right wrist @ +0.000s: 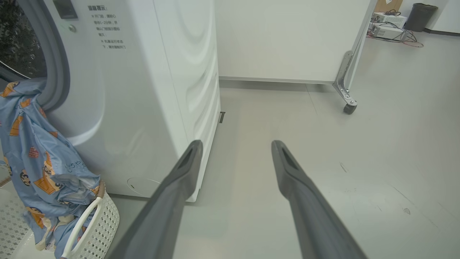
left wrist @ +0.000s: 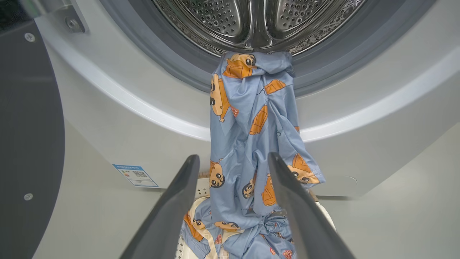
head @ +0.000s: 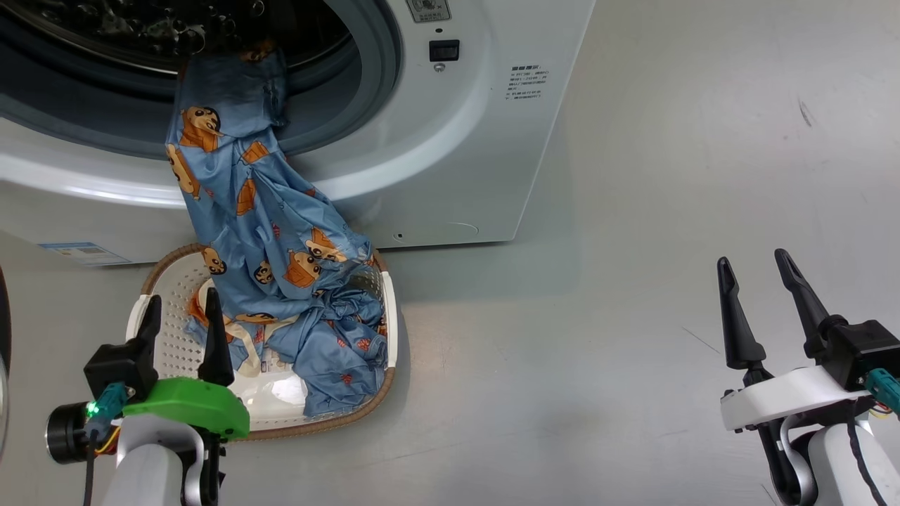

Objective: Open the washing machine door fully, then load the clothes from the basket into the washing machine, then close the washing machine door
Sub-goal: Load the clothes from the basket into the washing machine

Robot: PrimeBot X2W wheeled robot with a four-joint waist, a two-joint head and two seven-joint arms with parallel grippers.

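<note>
**Hidden or cut off.** At the left edge of the left wrist view, a dark grey panel with screw heads is cropped by the frame. It is probably the inner face of the washing machine door [left wrist: 28, 126], swung wide. The left gripper [head: 182, 299] covers the near left wall of the basket [head: 169, 270]. The steel drum [left wrist: 258, 21] is cut off at the top. The upper end of the clothes [head: 274, 232] is lost in shadow inside it.

**Labels.** A blue QR sticker [head: 81, 251] sits low on the front of the washing machine [head: 436, 161]. Its print is too small to read. Further right, below a black latch socket [head: 444, 50], is a block of Chinese text [head: 527, 84]. It is not legible.

**Position and state.**
- The left gripper hangs over the basket with its fingers spread wide and empty.
- The basket stands on the floor [head: 633, 211], just beside the machine's base.
- One garment hangs from the drum lip, over the grey gasket [left wrist: 151, 54], down into the basket. The rest is heaped there.
- The right gripper [head: 753, 258] is well apart over bare floor, with its fingers spread wide and empty.
- Beyond the right gripper stands a white partition on a caster [right wrist: 348, 108].
</note>
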